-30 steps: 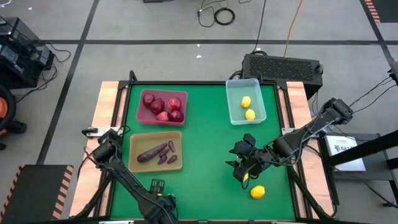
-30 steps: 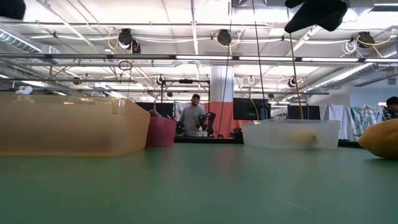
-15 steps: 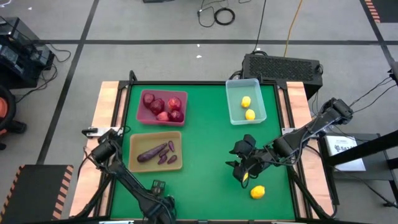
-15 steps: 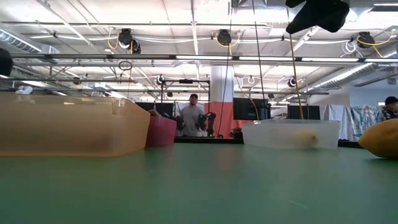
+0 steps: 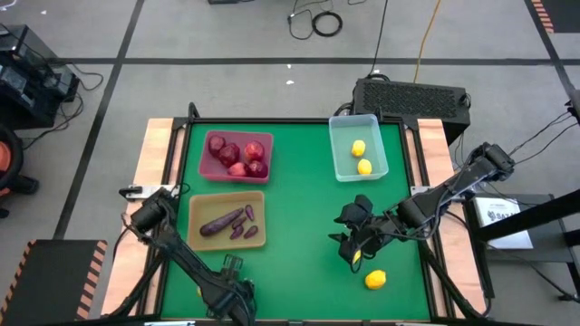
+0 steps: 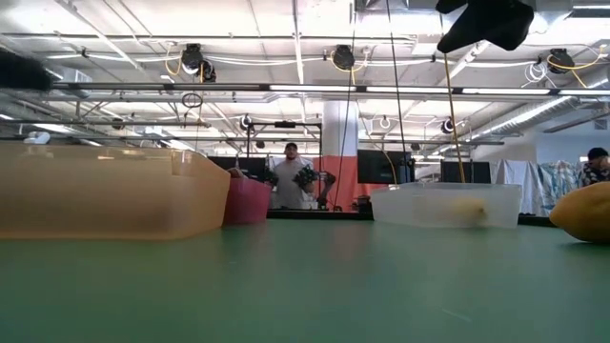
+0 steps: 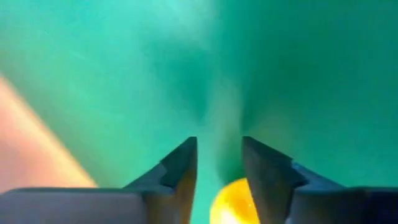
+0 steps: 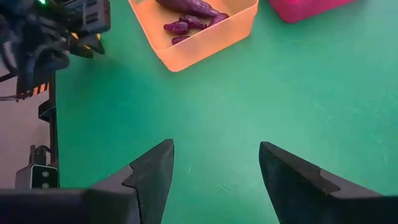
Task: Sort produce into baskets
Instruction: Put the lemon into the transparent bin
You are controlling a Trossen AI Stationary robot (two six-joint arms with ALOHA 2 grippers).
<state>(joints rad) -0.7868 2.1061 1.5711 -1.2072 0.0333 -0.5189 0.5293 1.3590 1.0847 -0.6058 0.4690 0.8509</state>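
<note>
Hovering over the green surface [image 5: 299, 226], right claw [image 5: 352, 243] is spread and empty. One lemon [image 5: 359, 258] lies at its 5 o'clock. The bin [image 5: 337, 154] is at 12. The right arm is nearer that lemon. Left claw [image 7: 219, 165] has a second lemon [image 7: 233, 202] at its base; whether it grips, cannot tell.

Green tabletop [image 5: 299, 217] with light wooden side strips. Directly on it: maroon-pink tray [image 5: 236, 156] at far left, tan tray [image 5: 227, 220] just in front of it, clear plastic bin [image 5: 358, 148] at far right. One loose yellow fruit [image 5: 375, 280] lies on the green near the front right corner.
</note>
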